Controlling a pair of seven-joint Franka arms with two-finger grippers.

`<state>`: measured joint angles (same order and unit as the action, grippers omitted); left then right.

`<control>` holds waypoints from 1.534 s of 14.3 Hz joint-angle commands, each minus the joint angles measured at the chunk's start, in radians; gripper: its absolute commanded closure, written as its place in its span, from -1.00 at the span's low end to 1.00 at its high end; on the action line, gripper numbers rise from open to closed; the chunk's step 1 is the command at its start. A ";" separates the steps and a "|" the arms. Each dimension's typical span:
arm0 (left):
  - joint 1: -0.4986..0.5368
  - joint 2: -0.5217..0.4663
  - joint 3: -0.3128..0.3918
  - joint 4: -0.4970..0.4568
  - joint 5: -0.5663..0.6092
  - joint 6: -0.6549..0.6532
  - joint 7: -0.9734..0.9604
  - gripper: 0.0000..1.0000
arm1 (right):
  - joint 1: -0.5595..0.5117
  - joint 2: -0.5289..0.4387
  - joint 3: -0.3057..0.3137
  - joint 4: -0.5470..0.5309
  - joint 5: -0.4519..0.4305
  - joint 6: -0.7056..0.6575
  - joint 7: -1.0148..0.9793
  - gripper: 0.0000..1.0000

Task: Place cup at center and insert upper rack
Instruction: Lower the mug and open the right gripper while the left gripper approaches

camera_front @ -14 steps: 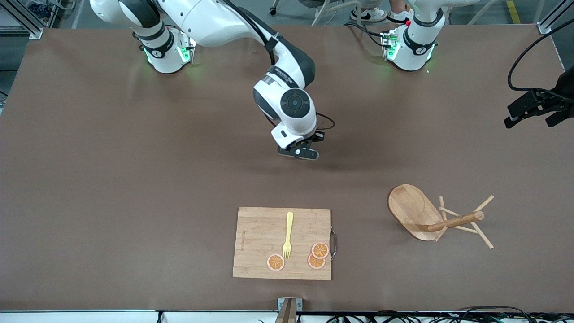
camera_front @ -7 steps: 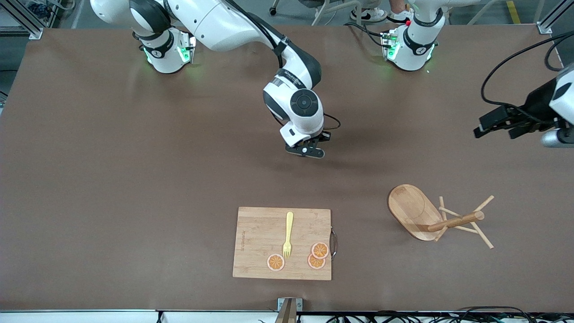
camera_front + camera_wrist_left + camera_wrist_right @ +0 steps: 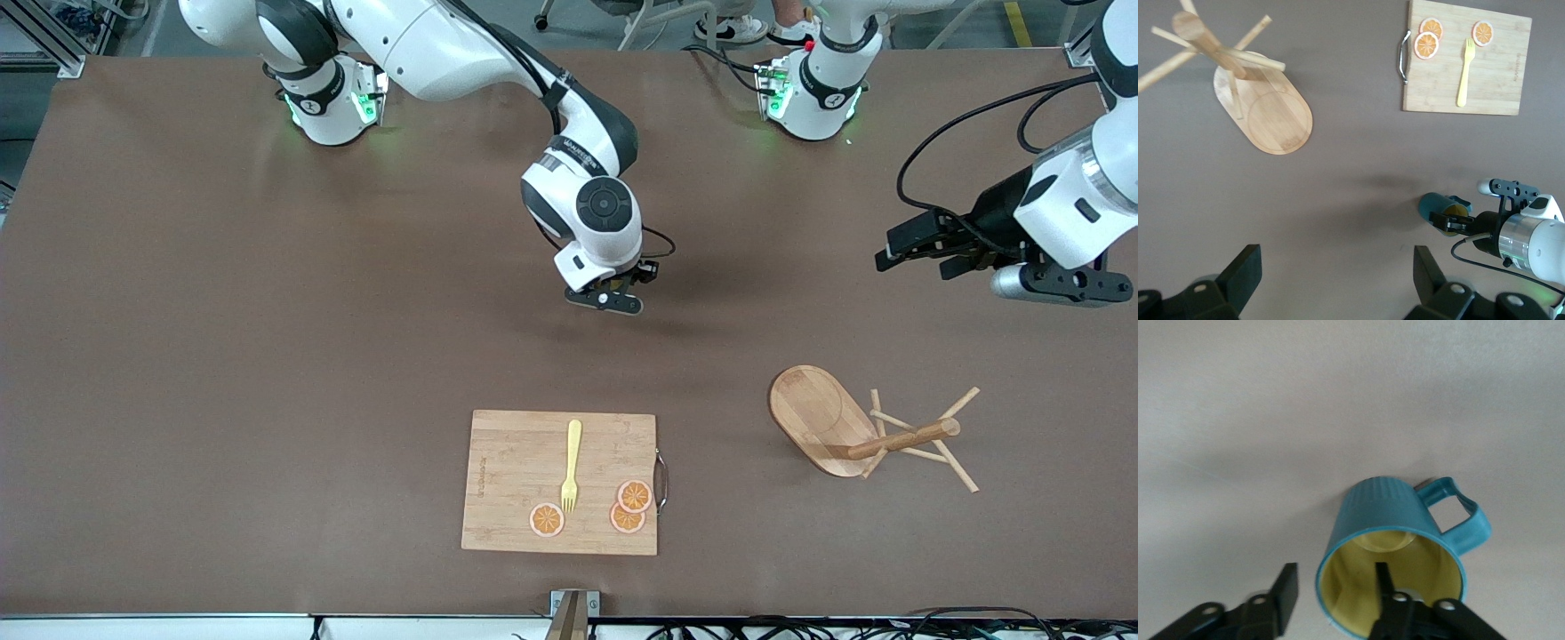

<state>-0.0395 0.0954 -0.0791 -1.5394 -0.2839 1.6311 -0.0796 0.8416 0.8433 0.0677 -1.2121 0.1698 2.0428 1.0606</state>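
A: Start with the big things. The brown table [image 3: 267,356] holds a light wooden mug stand with an oval base, thick pole and thin crossing pegs, the upper rack [image 3: 867,433]. It stands upright on its base toward the left arm's end. Beside it, toward the middle, is the rectangular wooden cutting board [image 3: 560,482], carrying a yellow fork [image 3: 571,465] and orange slices [image 3: 633,496].

B: And the mug?

A: The small teal cup [image 3: 1395,553] with a mustard inside is being let go at its rim by the right gripper [image 3: 613,298], one finger inside the wall and one outside, over the middle of the table. It stands on the surface.

B: So how should it be released well?

A: I'd judge it wants only a clean parting of the fingers and a vertical lift, so the rim isn't dragged and the cup doesn't topple.

B: The other arm?

A: The left gripper [image 3: 911,249] hangs spread and empty over the table, at the left arm's end, above the rack's area.

B: What can't you make out?

A: From the front the cup is hidden under the right wrist. The left wrist view cuts off some of the rack's peg tips.
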 commanded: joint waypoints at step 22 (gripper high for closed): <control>-0.288 0.059 -0.377 -0.291 0.242 0.423 -0.927 -1.00 | -0.817 -0.386 -0.052 0.129 -0.130 -0.556 -0.704 -1.00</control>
<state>-0.2486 0.1170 -0.4538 -1.8297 -0.1270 2.0090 -0.8722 0.0917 0.5046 -0.0065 -1.0379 0.0524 1.4879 0.4483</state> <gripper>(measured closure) 0.000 0.000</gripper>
